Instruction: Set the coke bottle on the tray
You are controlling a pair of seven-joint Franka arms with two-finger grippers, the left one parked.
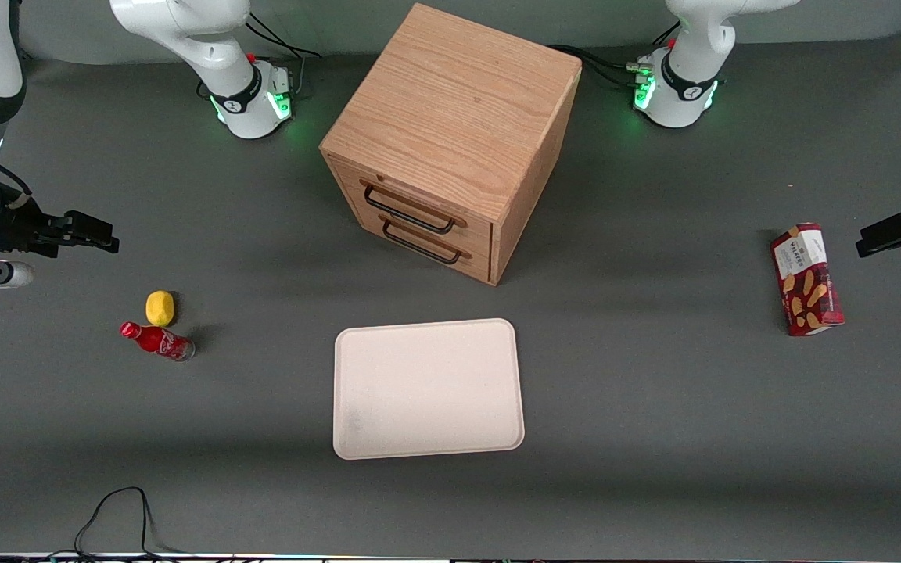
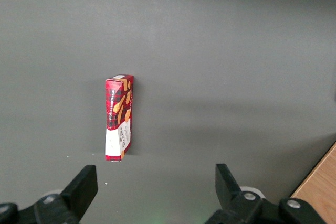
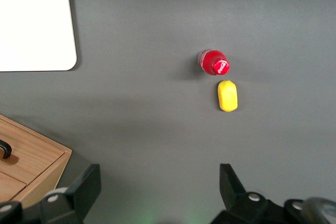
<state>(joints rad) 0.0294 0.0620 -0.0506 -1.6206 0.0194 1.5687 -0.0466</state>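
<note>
- The bottle (image 1: pixel 158 342) stands on the tabletop (image 1: pixel 654 438) toward the working arm's end, well apart from the tray (image 1: pixel 427 389).
- It looks small, light, stiff and smooth, likely to tip; take it across the body.
- The gripper (image 3: pixel 157 182) hangs above, fingers (image 3: pixel 86 182) spread, holding nothing.
- A lemon (image 1: pixel 159 307) sits just beside the bottle and may crowd a finger.
- The drawer box (image 1: pixel 450 141) and biscuit box (image 1: pixel 806 279) stand clear of the path.

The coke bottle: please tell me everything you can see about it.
The coke bottle is small and red, with a red cap, white script on its label and a clear base. It stands on the grey table, close beside the yellow lemon-like lump, toward the working arm's end, apart from the tray. Nothing grips it; the tool, open, hovers above the table.
</note>
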